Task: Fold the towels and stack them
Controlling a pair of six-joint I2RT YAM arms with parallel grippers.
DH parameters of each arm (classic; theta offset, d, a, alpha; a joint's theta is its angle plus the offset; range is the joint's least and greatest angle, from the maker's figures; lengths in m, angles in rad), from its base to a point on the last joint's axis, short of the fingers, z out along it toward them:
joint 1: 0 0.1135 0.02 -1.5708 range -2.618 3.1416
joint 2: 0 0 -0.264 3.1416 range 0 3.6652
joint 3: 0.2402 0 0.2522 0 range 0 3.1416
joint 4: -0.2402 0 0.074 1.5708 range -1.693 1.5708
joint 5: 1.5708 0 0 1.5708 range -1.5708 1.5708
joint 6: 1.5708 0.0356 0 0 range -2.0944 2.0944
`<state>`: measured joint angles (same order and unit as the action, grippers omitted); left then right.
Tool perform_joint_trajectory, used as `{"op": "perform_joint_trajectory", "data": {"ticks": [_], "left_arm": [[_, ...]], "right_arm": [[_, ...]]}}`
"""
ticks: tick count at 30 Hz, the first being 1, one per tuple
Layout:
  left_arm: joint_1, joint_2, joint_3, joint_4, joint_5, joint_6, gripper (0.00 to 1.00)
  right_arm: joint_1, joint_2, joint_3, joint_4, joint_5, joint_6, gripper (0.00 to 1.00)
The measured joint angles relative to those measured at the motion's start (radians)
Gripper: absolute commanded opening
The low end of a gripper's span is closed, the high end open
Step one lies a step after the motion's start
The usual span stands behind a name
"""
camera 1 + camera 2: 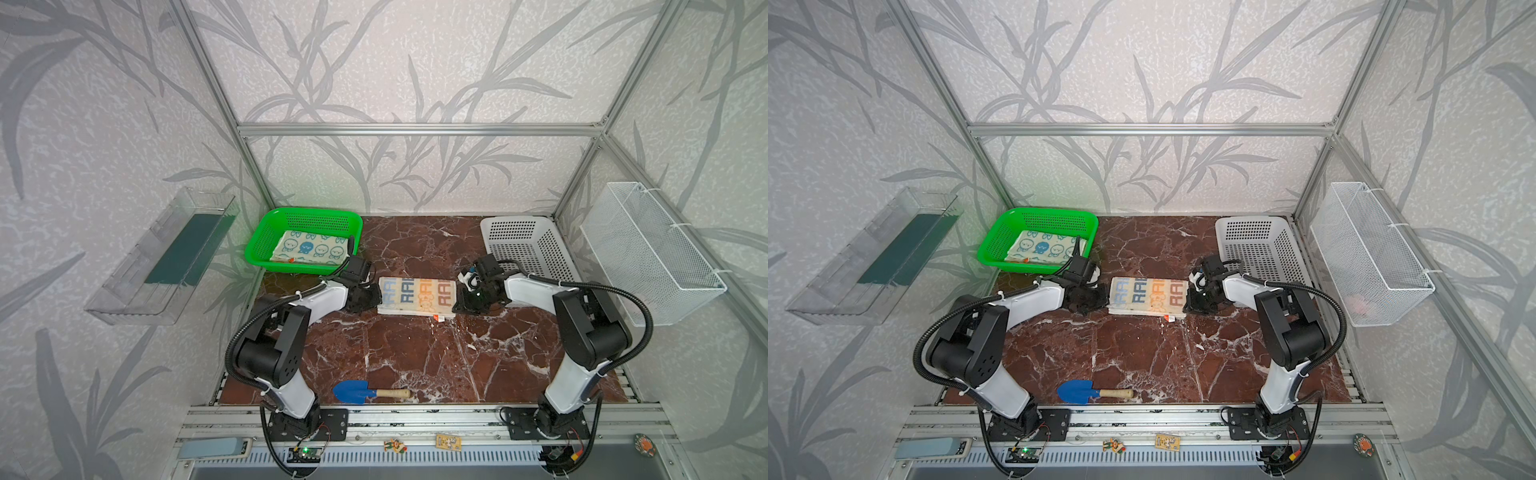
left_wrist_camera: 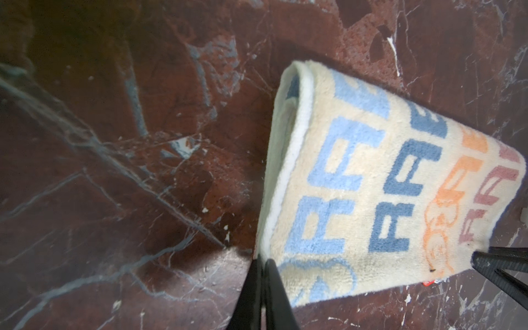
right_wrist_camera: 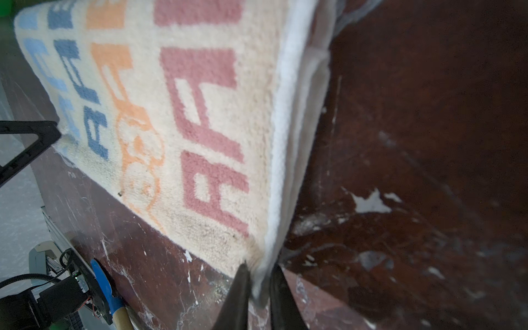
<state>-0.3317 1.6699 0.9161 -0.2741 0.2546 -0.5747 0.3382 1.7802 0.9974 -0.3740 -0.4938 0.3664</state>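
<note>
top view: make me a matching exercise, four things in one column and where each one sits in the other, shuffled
1 RABBIT towel
2 blue bunny towel
3 blue trowel
4 white basket

a near the front edge of the table
b back right corner
c in the green basket
d mid table, pinched at its ends by the left gripper and right gripper

Pairs: 1-d, 2-c, 3-a, 4-b

Red-brown marble worktop [image 1: 415, 353] carries: green basket [image 1: 307, 212], rear left; white basket [image 1: 515, 226], rear right; folded lettered towel [image 1: 417, 297], centre; blue trowel [image 1: 353, 391], near front edge.
</note>
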Motion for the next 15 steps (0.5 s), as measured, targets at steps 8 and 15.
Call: {"op": "perform_joint_trajectory", "data": {"ticks": [8, 15], "left_arm": [[0.000, 0.000, 0.005, -0.005, 0.000, -0.001, 0.00], [0.000, 0.000, 0.015, -0.007, 0.001, 0.000, 0.00]], "right_arm": [[0.000, -0.016, 0.000, -0.018, 0.014, -0.012, 0.11], [0.000, -0.016, 0.007, -0.023, 0.016, -0.019, 0.08]]}}
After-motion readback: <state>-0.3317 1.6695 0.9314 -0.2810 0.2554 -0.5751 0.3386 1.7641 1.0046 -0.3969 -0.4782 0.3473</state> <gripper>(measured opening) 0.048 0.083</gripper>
